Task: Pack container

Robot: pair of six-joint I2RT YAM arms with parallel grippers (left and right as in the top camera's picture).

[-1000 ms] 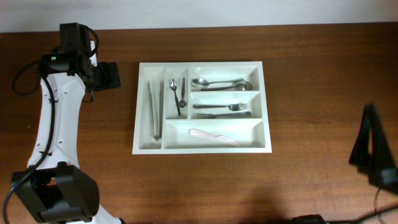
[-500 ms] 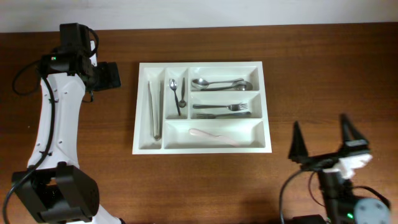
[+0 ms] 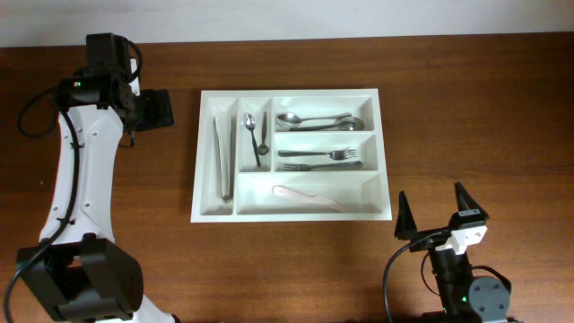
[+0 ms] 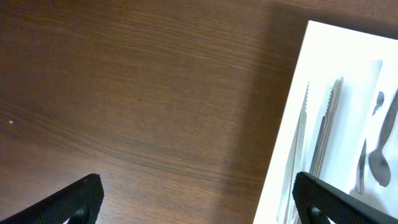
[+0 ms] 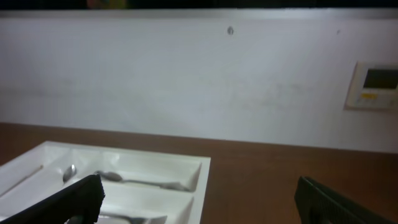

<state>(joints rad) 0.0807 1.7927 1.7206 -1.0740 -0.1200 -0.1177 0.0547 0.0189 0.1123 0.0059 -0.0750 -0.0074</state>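
The white container (image 3: 386, 152) lies in the middle of the table, with tongs (image 3: 222, 157), small spoons (image 3: 256, 135), large spoons (image 3: 318, 120), forks (image 3: 318, 159) and a pale knife (image 3: 308, 196) in its compartments. My left gripper (image 3: 160, 109) is open and empty, just left of the tray's far left corner; its wrist view shows the tray edge (image 4: 283, 149) and tongs (image 4: 323, 130). My right gripper (image 3: 438, 213) is open and empty, well above the table near the front right, pointing level; its wrist view shows the tray's far corner (image 5: 199, 171).
The brown wooden table (image 3: 466, 108) surrounds the tray. A white wall (image 5: 186, 74) with a small wall panel (image 5: 375, 85) stands behind the table. The left arm's white links (image 3: 76, 179) run along the left side.
The right arm has swung in from the right edge and pulled back toward the front, its open fingers now level at the front right. The left arm has not moved.
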